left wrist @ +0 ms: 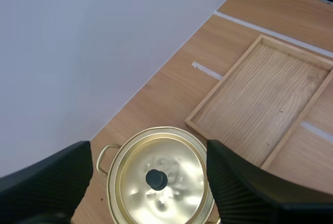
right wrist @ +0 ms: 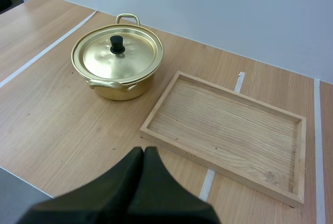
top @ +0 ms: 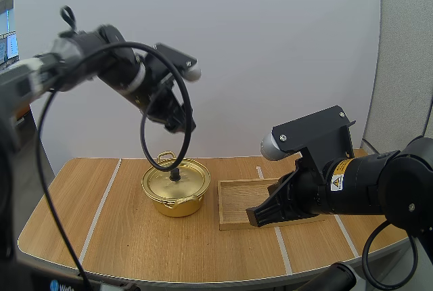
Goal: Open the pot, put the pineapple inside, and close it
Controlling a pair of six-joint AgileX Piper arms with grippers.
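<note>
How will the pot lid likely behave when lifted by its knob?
The lid looks thin, shiny metal: probably stiff and light. Its small black knob sits centred, so it should hang level, though it might slip.

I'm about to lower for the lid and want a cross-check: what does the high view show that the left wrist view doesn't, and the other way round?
High view: the left hand hangs above the pot, not yet down at the lid, and the right hand sits by the front edge of the wooden tray. Left wrist view: the left hand's fingers stand apart, with the black lid knob roughly between them, lower down. Both: the gold pot with its lid on, and the wooden tray beside it.
</note>
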